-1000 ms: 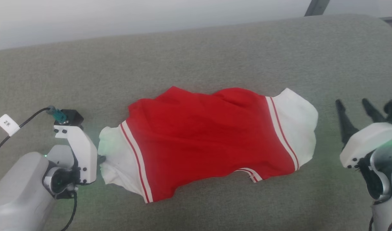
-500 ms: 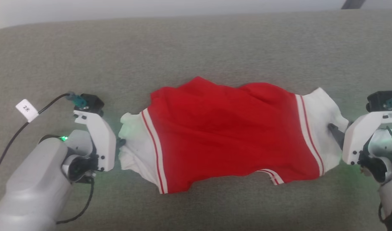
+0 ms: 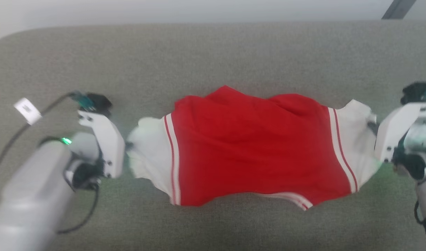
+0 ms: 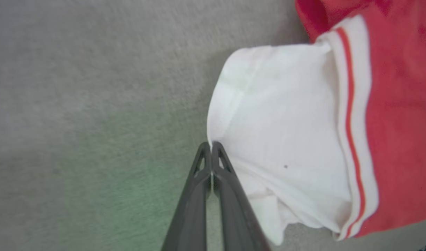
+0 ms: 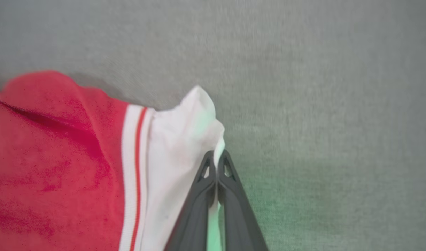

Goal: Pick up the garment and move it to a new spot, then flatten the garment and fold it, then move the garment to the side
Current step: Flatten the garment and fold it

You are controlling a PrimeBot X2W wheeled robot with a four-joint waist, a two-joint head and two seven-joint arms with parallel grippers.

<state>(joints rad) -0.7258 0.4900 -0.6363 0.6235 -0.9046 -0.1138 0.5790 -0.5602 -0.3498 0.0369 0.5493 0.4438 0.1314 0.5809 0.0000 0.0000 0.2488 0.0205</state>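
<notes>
The garment [image 3: 254, 157], a bright red shirt with white sleeves edged in red-and-white stripes, lies stretched sideways on the grey cushion. In the head view my left gripper [image 3: 127, 146] meets its left white sleeve and my right gripper [image 3: 372, 126] meets its right white sleeve. The left wrist view has the left gripper [image 4: 211, 144] shut with its tips on the edge of the white sleeve [image 4: 286, 122]. Seen from the right wrist, the right gripper [image 5: 217, 153] is shut with a strip of white sleeve [image 5: 178, 146] pinched between its fingers.
A grey-green fabric surface [image 3: 213, 62] spreads all round the shirt, with its rounded far edge against a pale wall. A black cable with a white tag [image 3: 26, 111] runs to my left wrist. A dark bar [image 3: 397, 8] crosses the top right corner.
My right gripper came in from the right to the white sleeve and shut on it. The shirt keeps nearly the same length and shape between the two grippers. The head camera has shifted.
</notes>
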